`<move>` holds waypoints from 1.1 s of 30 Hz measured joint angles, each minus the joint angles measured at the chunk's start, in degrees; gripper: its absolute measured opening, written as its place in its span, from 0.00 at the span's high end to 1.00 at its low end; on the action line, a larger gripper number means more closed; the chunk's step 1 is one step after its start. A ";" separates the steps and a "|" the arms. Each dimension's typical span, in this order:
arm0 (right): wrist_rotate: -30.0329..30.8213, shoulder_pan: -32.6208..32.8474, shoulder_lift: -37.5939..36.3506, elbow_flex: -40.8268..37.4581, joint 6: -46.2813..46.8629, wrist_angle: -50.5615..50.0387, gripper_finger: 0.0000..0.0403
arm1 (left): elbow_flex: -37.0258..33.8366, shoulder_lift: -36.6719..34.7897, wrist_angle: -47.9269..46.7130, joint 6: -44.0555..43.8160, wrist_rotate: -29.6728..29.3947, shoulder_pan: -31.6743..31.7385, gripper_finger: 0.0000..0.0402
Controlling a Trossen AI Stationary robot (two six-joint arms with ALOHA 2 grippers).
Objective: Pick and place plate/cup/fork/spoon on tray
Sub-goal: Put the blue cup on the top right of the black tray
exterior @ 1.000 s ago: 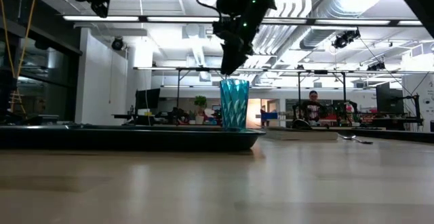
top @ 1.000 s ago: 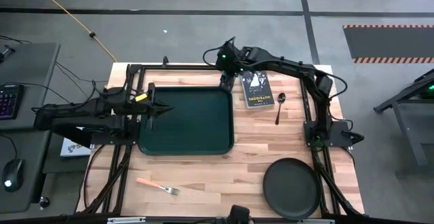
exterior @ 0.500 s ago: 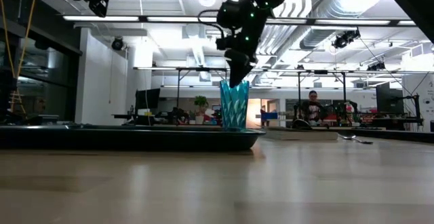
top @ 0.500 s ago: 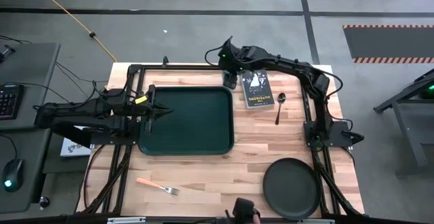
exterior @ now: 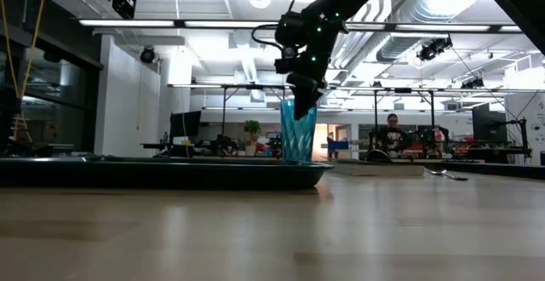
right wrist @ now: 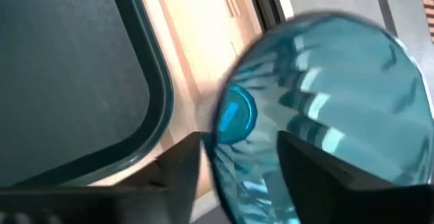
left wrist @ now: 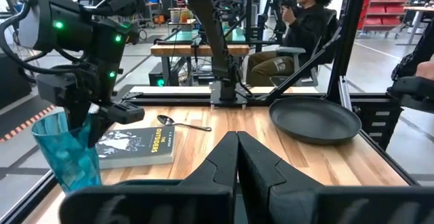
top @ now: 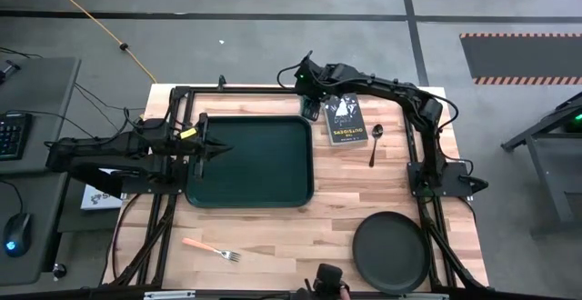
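Note:
The teal cup (exterior: 297, 132) stands on the wood at the table's far side, between the green tray (top: 255, 159) and a black book (top: 344, 121). My right gripper (exterior: 302, 98) comes down on its rim, open. One finger (right wrist: 319, 176) is inside the cup (right wrist: 325, 81) and the other finger (right wrist: 176, 163) is outside its wall. My left gripper (top: 207, 148) hovers shut over the tray's left edge. The black plate (top: 391, 252) lies near right, the fork (top: 211, 248) near left, and the spoon (top: 374, 145) right of the book. My right gripper straddles the cup's wall just below the rim (right wrist: 222, 176), on the side facing the tray, slanting down from above. I cannot tell whether either finger touches the wall. The cup stands upright on its base on the table.
The book lies close to the right of the cup (left wrist: 64, 156), with the spoon beyond it. The tray's far right corner (right wrist: 152, 81) is just beside the cup. A seated person (left wrist: 305, 20) is behind the table's right side. Bare wood lies between the tray and the plate.
My right gripper has come down from just above the cup until its fingertips pass the rim, tipping a little steeper. The cup stays on the table.

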 joint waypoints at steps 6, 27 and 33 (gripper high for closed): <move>0.55 0.00 0.00 0.33 -1.16 -0.29 0.95 | 0.00 0.00 0.00 0.00 0.00 0.02 1.00; -10.34 14.58 0.70 14.34 6.73 -15.04 0.99 | 0.00 0.00 -0.10 0.42 -0.44 0.02 1.00; -10.53 19.79 3.11 14.34 6.92 -14.68 1.00 | 0.00 -0.02 1.66 0.42 -0.45 0.02 1.00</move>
